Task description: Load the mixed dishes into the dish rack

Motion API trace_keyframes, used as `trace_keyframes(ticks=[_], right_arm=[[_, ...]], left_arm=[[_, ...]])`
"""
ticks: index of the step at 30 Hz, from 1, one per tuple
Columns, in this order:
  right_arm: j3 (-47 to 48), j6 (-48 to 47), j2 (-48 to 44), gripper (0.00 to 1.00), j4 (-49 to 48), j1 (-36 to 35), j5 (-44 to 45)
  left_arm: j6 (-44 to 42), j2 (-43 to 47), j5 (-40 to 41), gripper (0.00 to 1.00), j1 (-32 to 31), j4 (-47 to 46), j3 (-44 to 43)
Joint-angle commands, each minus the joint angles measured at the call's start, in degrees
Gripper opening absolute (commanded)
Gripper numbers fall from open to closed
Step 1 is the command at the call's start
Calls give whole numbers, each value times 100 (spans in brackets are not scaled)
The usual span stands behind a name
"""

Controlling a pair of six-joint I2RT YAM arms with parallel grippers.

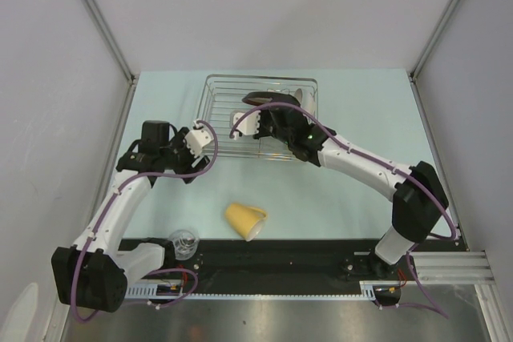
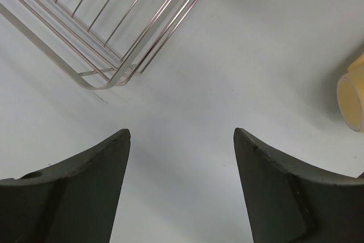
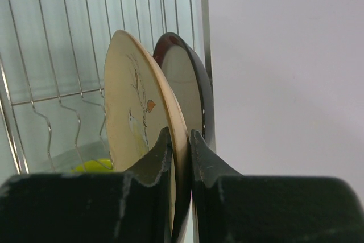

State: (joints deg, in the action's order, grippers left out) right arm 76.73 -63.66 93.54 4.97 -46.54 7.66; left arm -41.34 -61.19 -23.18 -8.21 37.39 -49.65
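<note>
My right hand (image 3: 179, 138) is pinched nearly closed on the rim of the beige patterned plate (image 3: 133, 112), held on edge in the dish rack (image 1: 220, 110). The dark red-rimmed plate (image 3: 190, 78) stands just behind it; can't tell if the 2 touch. A sliver of the lime-green bowl (image 3: 91, 166) shows low in the rack beside the plates. My left hand (image 2: 181, 132) hangs wide open & empty over bare tabletop (image 2: 256, 38), just off the rack's near-left corner. Yellow mug (image 1: 246, 220) lies on its side on the tabletop, well apart from the rack. Small clear glass (image 1: 183, 243) stands upright nr the front edge, by my left arm's base.
</note>
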Motion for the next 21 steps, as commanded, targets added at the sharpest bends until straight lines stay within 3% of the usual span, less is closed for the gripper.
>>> trace_keyframes(ticks=[1, 21], right_arm=[[97, 64, -64, 0, -910, -21, 104], [-334, 969, 349, 0, -849, 435, -212]], left_arm=[[91, 2, -205, 78, 56, -179, 43], [83, 19, -196, 78, 74, -241, 78]])
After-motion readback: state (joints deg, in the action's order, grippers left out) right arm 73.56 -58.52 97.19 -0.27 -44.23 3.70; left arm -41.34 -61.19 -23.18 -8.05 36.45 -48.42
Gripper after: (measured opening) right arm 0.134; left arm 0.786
